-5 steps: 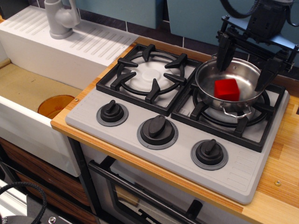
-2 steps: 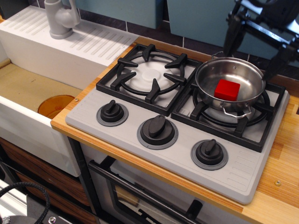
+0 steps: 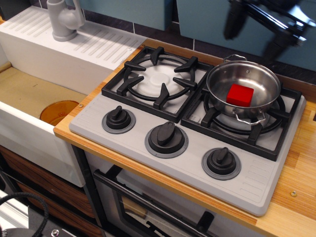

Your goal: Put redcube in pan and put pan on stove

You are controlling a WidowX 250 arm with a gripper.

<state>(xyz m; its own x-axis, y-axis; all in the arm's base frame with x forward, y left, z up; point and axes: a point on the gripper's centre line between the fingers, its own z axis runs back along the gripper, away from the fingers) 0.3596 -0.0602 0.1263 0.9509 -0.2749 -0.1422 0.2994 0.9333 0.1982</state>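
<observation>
The redcube (image 3: 240, 95) lies in the pan (image 3: 259, 79), which sits on the stove's (image 3: 249, 185) right burner, so both steps look done; my gripper (image 3: 253, 30) hangs above, spread wide and empty.

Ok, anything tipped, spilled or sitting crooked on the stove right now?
Nothing stands out. The pan sits level on the stove's right grate, the redcube rests inside it, and the open gripper hangs above, apart.

The gripper (image 3: 252, 32) at the top right of the frame is motion-blurred and cut off by the top edge. At the upper left, the grey tap (image 3: 64, 19) loses its top to the same edge.
</observation>
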